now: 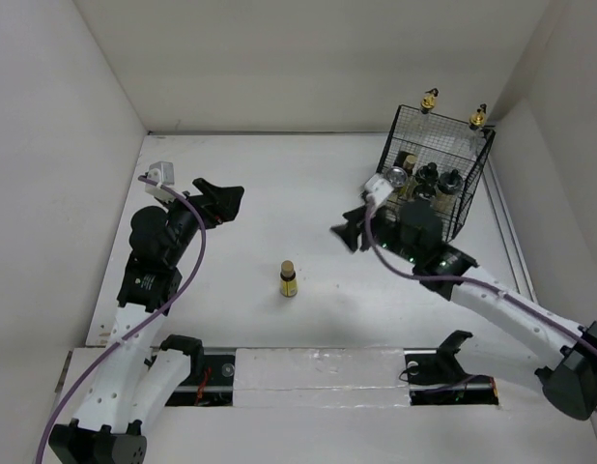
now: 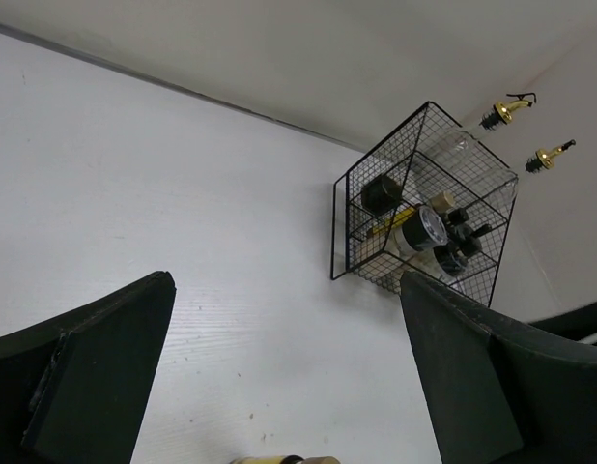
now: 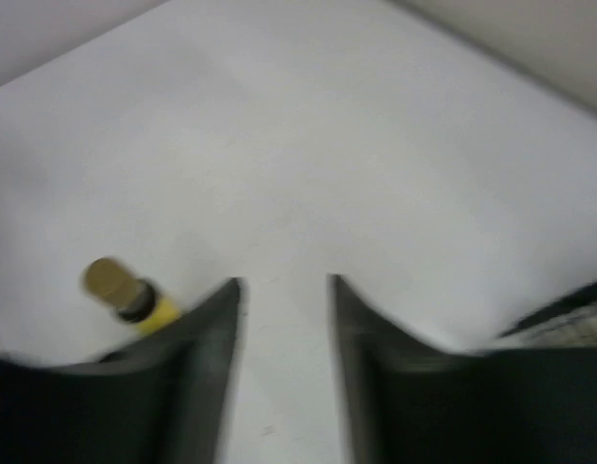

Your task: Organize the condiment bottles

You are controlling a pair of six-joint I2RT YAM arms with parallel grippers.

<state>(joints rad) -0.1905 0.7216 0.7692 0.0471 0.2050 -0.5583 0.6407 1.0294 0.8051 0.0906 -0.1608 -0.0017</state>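
One tiny yellow brown-capped bottle (image 1: 288,279) stands alone mid-table; it also shows in the right wrist view (image 3: 125,292) and at the bottom edge of the left wrist view (image 2: 284,460). The other bottles sit in the black wire basket (image 1: 477,188): two tall clear glass bottles with gold pourer tops (image 1: 431,101) at the back, cream dark-lidded shakers (image 1: 427,178) in front. My left gripper (image 1: 229,201) is open and empty, left of the lone bottle. My right gripper (image 1: 353,232) is open and empty, between the lone bottle and the basket.
White walls enclose the table on the left, back and right. The basket (image 2: 356,237) stands in the far right corner. A black rail with the arm bases (image 1: 318,372) runs along the near edge.
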